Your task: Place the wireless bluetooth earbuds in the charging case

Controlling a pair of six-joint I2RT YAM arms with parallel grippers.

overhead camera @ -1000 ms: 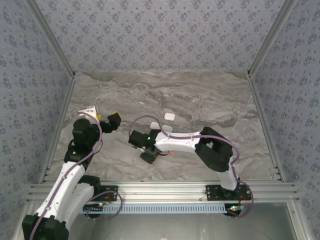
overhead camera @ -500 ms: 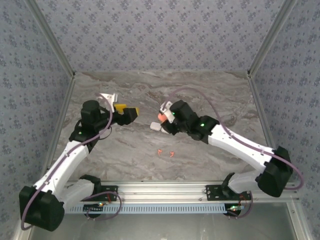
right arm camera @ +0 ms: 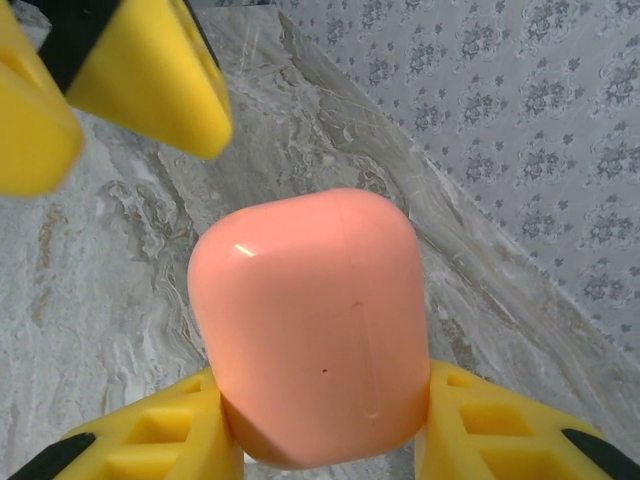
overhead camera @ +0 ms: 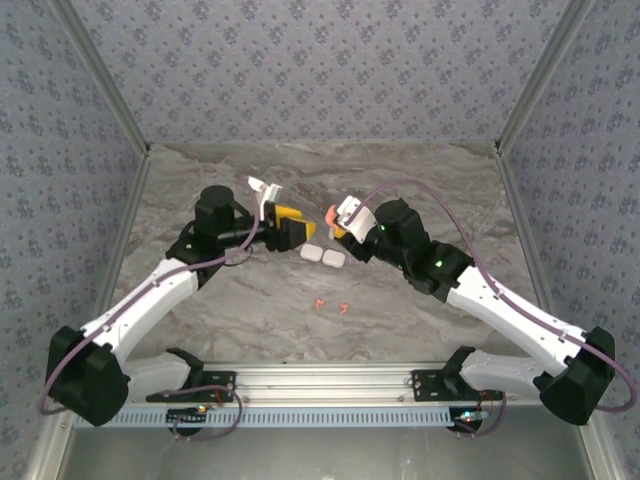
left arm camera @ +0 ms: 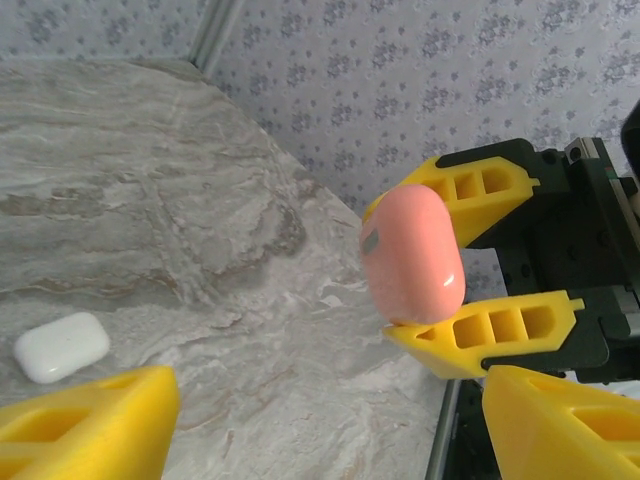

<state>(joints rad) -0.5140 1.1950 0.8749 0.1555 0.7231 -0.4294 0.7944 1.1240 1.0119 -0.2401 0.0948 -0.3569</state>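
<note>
Two orange-red earbuds (overhead camera: 320, 303) lie loose and side by side on the bench (overhead camera: 440, 195), well toward the near edge, neither of them picked up and neither in a case yet. At twelve o'clock from them sit the white cases (overhead camera: 313, 254), two of them almost touching, lids down flat on the marble.

Up at one o'clock from that pair is the pink case (right arm camera: 310, 320), off the bench and in the air. The right end effector (overhead camera: 336, 222) has it clamped across its lower body, yellow fingers pressed on either side, the rounded top sticking out free. That looks deliberate: gripping low leaves the lid end bare for something else to take hold of.

And here is the something else. The left end effector (overhead camera: 291, 226) sits at nine o'clock of the pink case, nose to nose with it, jaws spread wide and empty. In the left wrist view the case stands straight ahead, just beyond its own two fingertips.

The likely reading is a two-arm job: one arm holds the case steady aloft while the other takes it over; the case appears shut and nothing goes in until it opens. The orange-red buds match this case in colour, so they look like its intended pair.
</note>
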